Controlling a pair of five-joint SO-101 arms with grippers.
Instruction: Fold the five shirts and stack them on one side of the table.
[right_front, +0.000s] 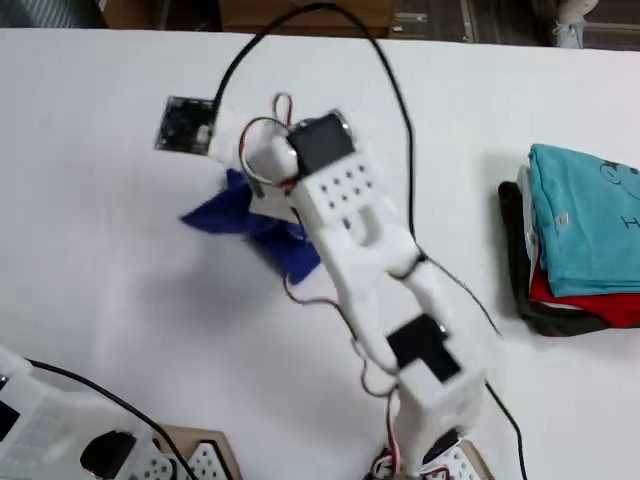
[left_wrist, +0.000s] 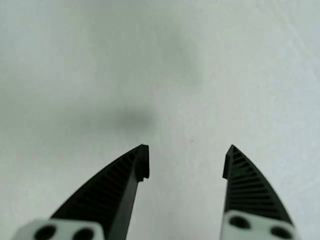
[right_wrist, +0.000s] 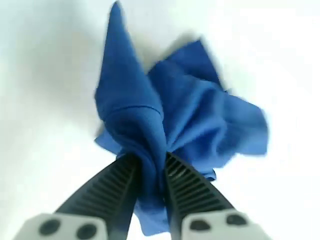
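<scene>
The right claw is pinching a bunched fold of the blue shirt between its ribbed black fingers; the rest of the cloth spreads out crumpled beyond the tips. In the high view the right arm stretches from the near edge of the table to its middle, with the blue shirt under its wrist. The left claw is spread wide over bare white tabletop, holding nothing; the left arm sits at the near left corner. Against the right edge lies a folded stack; a teal shirt is on top, a red shirt is under it, and a black shirt is lowest.
</scene>
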